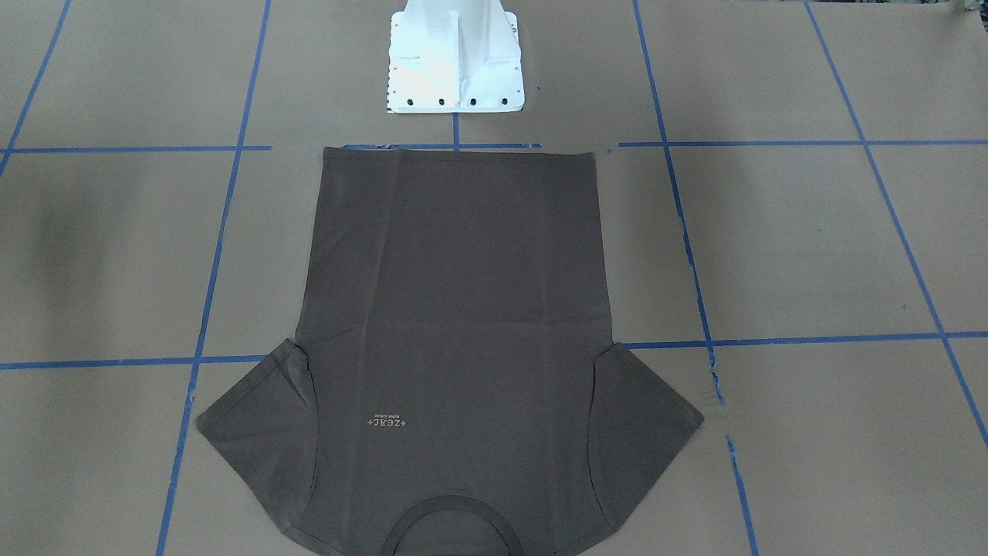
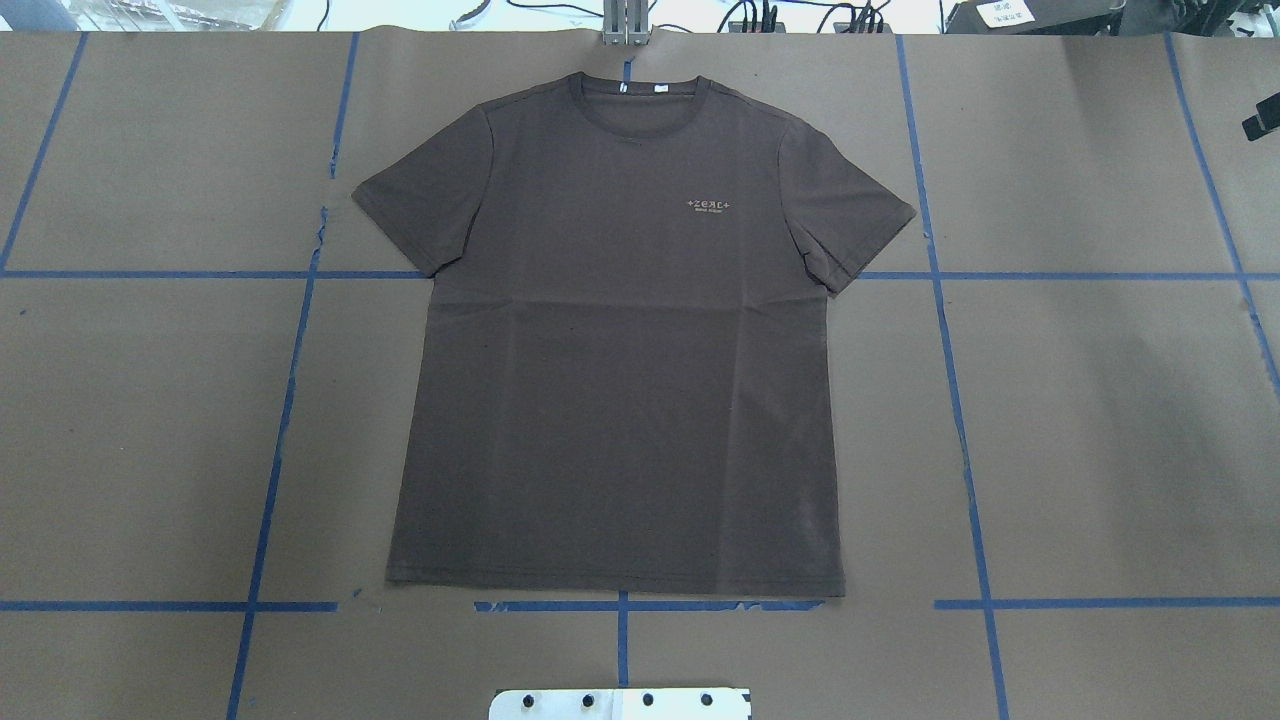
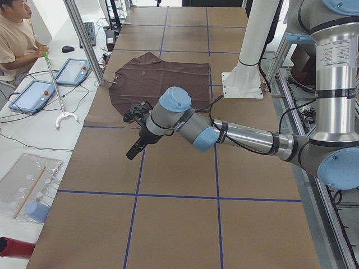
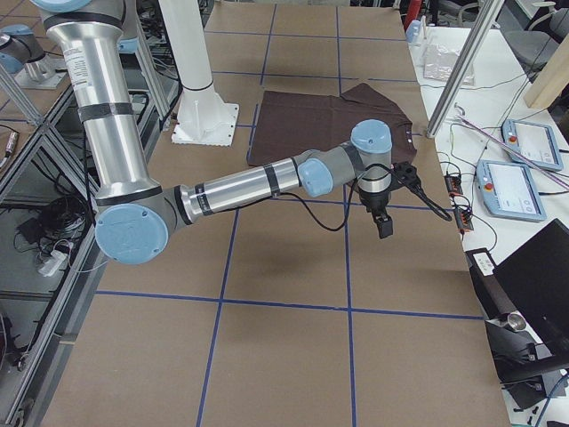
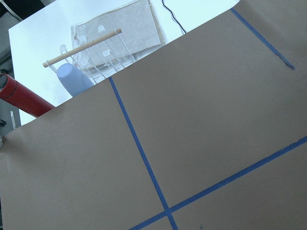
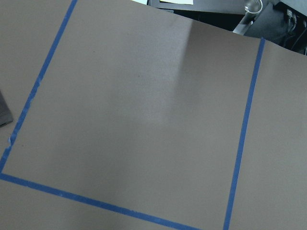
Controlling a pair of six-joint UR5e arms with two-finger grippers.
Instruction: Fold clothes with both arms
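The dark brown-grey T-shirt [image 1: 455, 309] lies flat and face up on the brown paper, collar away from the robot, hem toward its base. It also shows in the overhead view [image 2: 620, 400] and both side views [image 3: 162, 78] [image 4: 320, 120]. My left gripper [image 3: 133, 152] hangs above bare paper beyond the shirt's left sleeve. My right gripper [image 4: 386, 229] hangs above bare paper beyond the right sleeve. Neither touches the shirt. They show clearly only in the side views, so I cannot tell if they are open or shut.
The white base mount [image 1: 455, 62] stands just behind the hem. Blue tape lines [image 2: 290, 400] grid the paper. An operator [image 3: 14, 39] and tablets [image 3: 73, 72] are at the far edge. A red tube [image 5: 19, 96], blue cup [image 5: 74, 81] and clear rack [image 5: 120, 38] lie off the left end.
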